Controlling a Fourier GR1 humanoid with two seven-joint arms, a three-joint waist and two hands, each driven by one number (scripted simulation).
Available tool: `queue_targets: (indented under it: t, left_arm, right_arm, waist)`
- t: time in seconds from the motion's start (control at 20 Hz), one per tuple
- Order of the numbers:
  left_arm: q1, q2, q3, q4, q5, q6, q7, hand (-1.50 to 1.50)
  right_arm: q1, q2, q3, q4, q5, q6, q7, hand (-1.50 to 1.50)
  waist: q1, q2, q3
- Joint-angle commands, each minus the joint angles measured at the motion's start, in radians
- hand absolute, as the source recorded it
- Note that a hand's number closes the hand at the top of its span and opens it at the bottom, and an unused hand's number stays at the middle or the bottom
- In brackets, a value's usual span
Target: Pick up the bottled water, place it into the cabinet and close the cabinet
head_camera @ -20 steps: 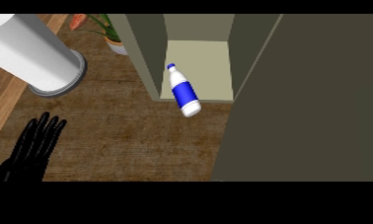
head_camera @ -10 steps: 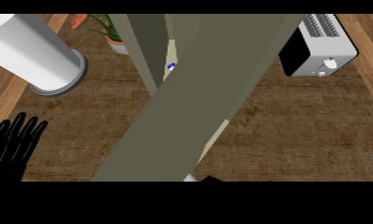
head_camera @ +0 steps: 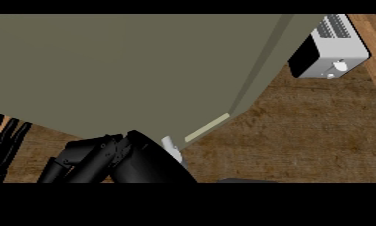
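Observation:
The olive-grey cabinet door point(head_camera: 140, 70) has swung across and fills most of the head view. It hides the cabinet's inside and the bottled water. My right hand point(head_camera: 110, 159) shows at the lower middle, just under the door's lower edge. Its black fingers point(head_camera: 70, 163) are stretched out to the left and hold nothing. Whether it touches the door I cannot tell. At the left edge my left hand point(head_camera: 10, 138) rests with straight fingers pointing up, also holding nothing.
A white toaster point(head_camera: 328, 51) stands on the wooden counter point(head_camera: 294, 135) at the upper right, just past the door's right edge. A pale strip point(head_camera: 207, 127) runs along the door's lower right corner.
The cabinet door has swung further across the view and now covers the bottle, the opening, the white cylinder and the plant. My right hand has come into view below the door.

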Motion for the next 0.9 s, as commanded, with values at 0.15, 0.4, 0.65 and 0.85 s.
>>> queue_targets:
  t: [0.15, 0.4, 0.65, 0.85]
  left_arm:
    - [0.015, -0.009, 0.039, -0.051, 0.007, 0.005, 0.037, -1.50]
    - [0.035, 0.026, 0.112, -0.063, 0.071, -0.009, 0.080, -1.50]
    - [0.104, 0.006, 0.166, -0.121, 0.065, -0.021, 0.102, -1.50]
    - [0.098, -0.036, 0.162, -0.147, 0.031, -0.017, 0.120, -1.50]
  right_arm:
    - [-0.225, 0.010, -0.122, 0.263, -0.271, 0.112, -0.115, 1.50]
    - [-0.191, 0.010, -0.138, 0.336, -0.402, 0.404, -0.078, 1.50]
    - [-0.161, 0.002, -0.256, 0.458, -0.392, 0.545, -0.113, 1.50]
    - [-0.124, -0.032, -0.306, 0.492, -0.353, 0.596, -0.154, 1.50]
  waist:
    - [-0.007, 0.009, 0.001]
    - [-0.016, 0.011, 0.002]
    - [-0.033, 0.005, 0.002]
    - [-0.040, 0.004, 0.002]
